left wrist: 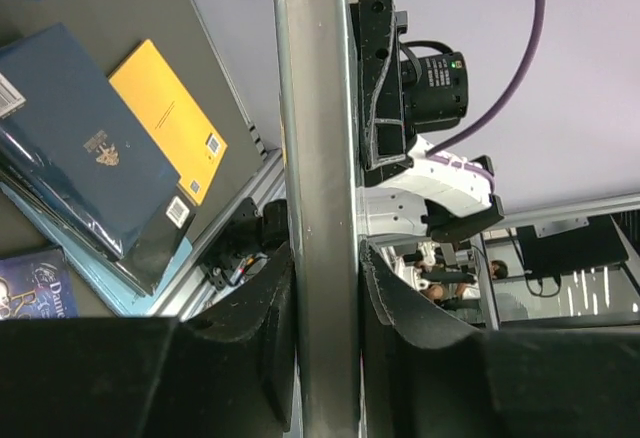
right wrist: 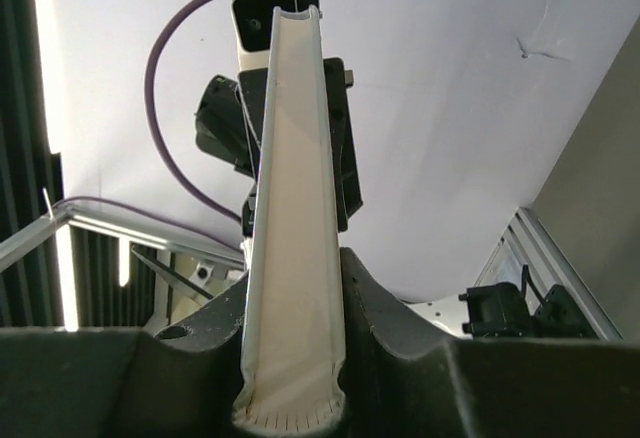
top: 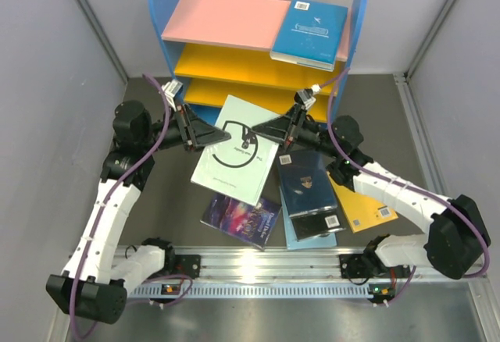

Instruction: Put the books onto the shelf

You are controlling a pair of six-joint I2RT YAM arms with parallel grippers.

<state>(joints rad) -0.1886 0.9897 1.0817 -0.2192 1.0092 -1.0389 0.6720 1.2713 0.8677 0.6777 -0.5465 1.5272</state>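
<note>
The pale swirl book sits between the two arms, just in front of the shelf, seemingly lifted off the counter. The left fingers are closed on its left edge and the right fingers on its right. Its long axis points roughly at the shelf, a little skewed. Both wrist views show it only edge-on, so I cannot tell its height against the boards.

Robot lab; grey walls, aluminium rail
</note>
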